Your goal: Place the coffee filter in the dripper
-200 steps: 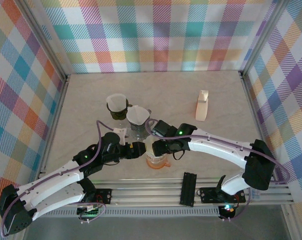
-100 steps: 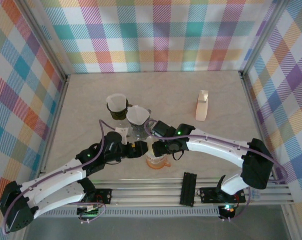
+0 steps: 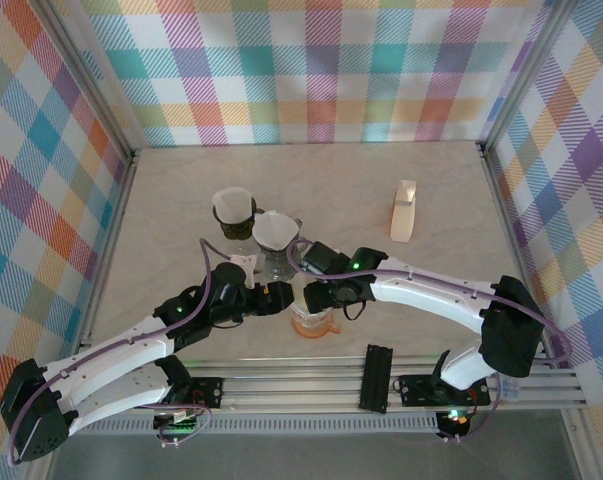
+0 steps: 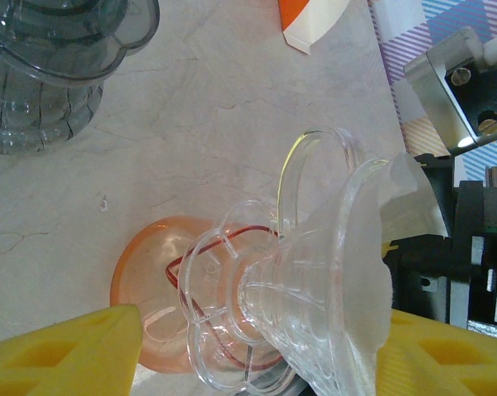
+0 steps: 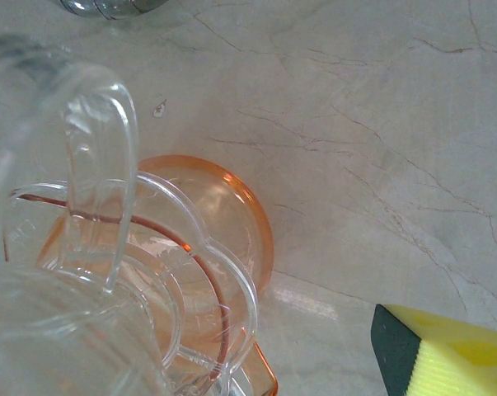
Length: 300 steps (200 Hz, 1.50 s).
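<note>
Standing on orange cup near table's front edge: clear dripper, coffee filter tucked inside; noted left gripper spread astride dripper, right gripper spread beside it, pinching nothing

Plaid walls — pale marbled tabletop

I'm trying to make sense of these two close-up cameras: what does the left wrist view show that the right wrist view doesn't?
Left wrist, not right wrist: the white paper filter poking past the rim of the clear dripper, and an orange-and-white box corner. Right wrist, not left: a yellow pad of the right end effector, apart from the dripper. Both: the dripper on its orange base and the marble table.
</note>
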{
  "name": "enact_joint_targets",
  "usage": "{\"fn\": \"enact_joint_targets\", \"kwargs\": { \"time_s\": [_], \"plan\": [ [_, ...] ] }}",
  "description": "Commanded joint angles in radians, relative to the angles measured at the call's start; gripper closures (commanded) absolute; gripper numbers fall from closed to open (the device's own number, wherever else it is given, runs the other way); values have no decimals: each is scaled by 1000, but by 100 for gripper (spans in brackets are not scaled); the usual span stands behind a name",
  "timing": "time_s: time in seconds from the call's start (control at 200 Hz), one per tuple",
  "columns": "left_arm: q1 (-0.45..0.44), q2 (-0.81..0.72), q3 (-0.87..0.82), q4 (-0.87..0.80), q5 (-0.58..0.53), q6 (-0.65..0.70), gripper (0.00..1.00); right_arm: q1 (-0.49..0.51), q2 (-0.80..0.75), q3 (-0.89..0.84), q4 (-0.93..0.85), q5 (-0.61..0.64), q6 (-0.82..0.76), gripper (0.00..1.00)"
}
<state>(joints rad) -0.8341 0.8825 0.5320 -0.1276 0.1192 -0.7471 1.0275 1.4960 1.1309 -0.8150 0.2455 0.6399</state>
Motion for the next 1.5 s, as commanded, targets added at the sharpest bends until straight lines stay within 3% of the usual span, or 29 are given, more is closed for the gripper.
{"fn": "enact_joint_targets", "kwargs": {
  "time_s": [0.0,0.58,1.03,1.495],
  "plan": [
    [8,-4,13,0,-6,3,33,3,-6,-6,-13,15,4,20],
    [9,-7,-3,11,-1,0,34,-9,-185,-6,-43,100,17,21],
    [8,-7,-5,9,-3,0,34,-19,-180,-11,-99,162,37,22],
    [8,-2,-3,13,-4,-2,34,-18,-250,-30,44,84,-39,15]
  ]
}}
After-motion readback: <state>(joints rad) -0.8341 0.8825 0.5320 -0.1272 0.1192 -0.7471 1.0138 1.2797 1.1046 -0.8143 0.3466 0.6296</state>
